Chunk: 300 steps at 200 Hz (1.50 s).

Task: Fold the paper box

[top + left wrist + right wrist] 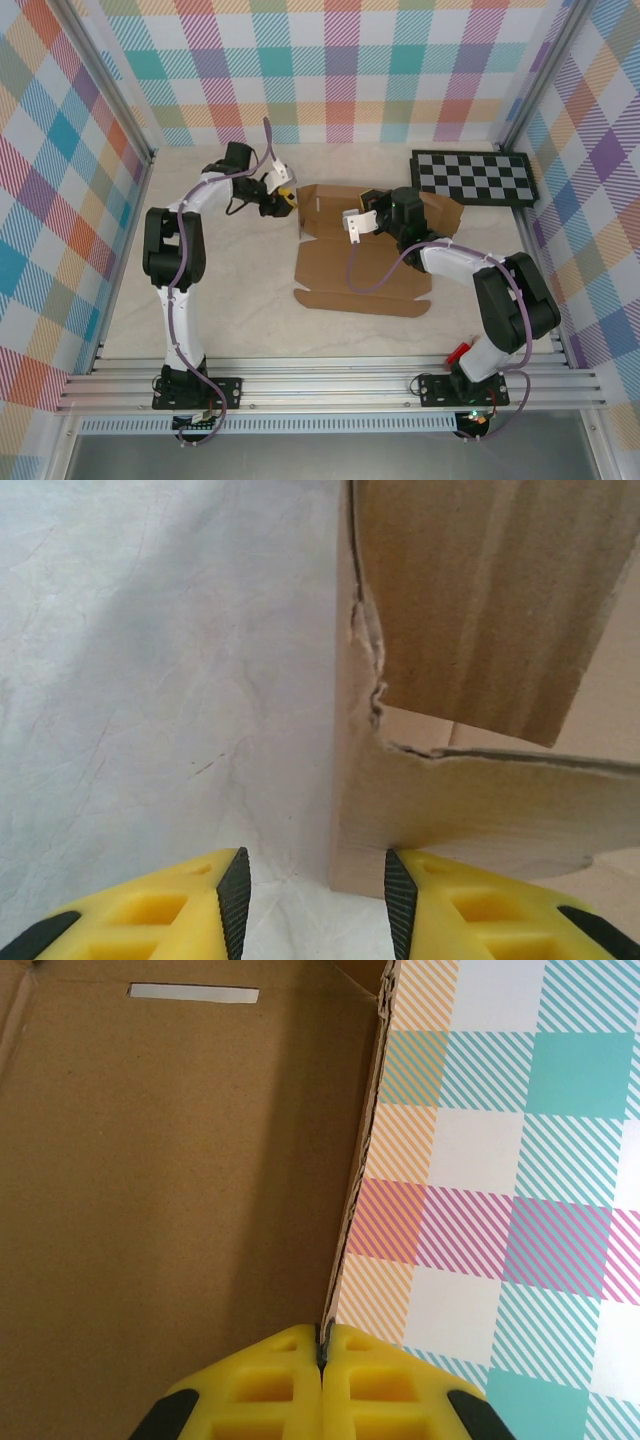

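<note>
One pale table (200, 300) takes up most of the space, with plaid walls on three sides. Two arms rise from its near edge, one on the left and one on the right, both bent in toward the middle.

Between them sits one paper box (360, 270), plain brown cardboard, near the centre of the table. Its near part lies flat and its far flaps are raised. At the far right corner lies one black-and-white checkerboard panel (475, 177), close to the box's right flap but apart from it.

There are two grippers. The left gripper (285, 197) is at the box's far left corner. Its yellow jaws stand partly apart, and the corner of an upright cardboard wall is just beyond the fingertips, unclamped. The right gripper (322, 1345) is pinched closed on the thin edge of a raised flap.
</note>
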Motion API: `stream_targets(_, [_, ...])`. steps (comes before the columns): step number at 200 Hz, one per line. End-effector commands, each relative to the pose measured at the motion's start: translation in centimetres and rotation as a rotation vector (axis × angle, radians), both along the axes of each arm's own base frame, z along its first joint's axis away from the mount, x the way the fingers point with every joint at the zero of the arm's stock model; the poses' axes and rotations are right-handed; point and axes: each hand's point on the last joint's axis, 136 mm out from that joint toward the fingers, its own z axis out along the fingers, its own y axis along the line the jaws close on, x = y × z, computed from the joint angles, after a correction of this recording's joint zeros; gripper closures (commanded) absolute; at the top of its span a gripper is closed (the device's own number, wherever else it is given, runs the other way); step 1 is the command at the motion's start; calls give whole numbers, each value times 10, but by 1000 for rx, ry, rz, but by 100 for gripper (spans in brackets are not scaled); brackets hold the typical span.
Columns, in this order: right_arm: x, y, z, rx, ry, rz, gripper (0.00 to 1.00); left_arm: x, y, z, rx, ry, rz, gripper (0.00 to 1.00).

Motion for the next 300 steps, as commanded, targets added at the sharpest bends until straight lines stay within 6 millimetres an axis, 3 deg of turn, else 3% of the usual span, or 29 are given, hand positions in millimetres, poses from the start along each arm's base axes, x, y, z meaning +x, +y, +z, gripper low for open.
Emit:
stream_targets(1, [-18, 0, -36, -73, 98, 51, 100, -16, -17, -2, -19, 20, -74, 57])
stream_targets(72, [-23, 6, -49, -121, 96, 66, 100, -38, -45, 9, -48, 10, -138, 60])
stream_targets(124, [-27, 13, -57, -127, 109, 55, 100, -37, -53, 5, -69, -19, -13, 61])
stream_targets(145, [-30, 15, -60, -126, 114, 50, 100, -21, -58, 6, -85, -70, 105, 59])
stream_targets(169, [-32, 16, -59, -109, 122, 40, 100, 8, -50, 2, -81, -103, 317, 59])
stream_targets(187, [-34, 17, -56, -95, 124, 38, 100, 17, -47, 5, -105, -127, 403, 59])
stream_targets(249, [-36, 17, -53, -73, 133, 29, 100, 19, -58, 22, -221, -142, 610, 57])
stream_targets(273, [-38, 18, -54, -69, 139, 25, 100, 25, -52, 28, -233, -150, 745, 59])
stream_targets(287, [-39, 18, -54, -63, 142, 18, 100, 28, -47, 30, -245, -140, 828, 63])
stream_targets(300, [-40, 18, -52, -57, 144, 6, 100, 31, -43, 29, -249, -132, 891, 75])
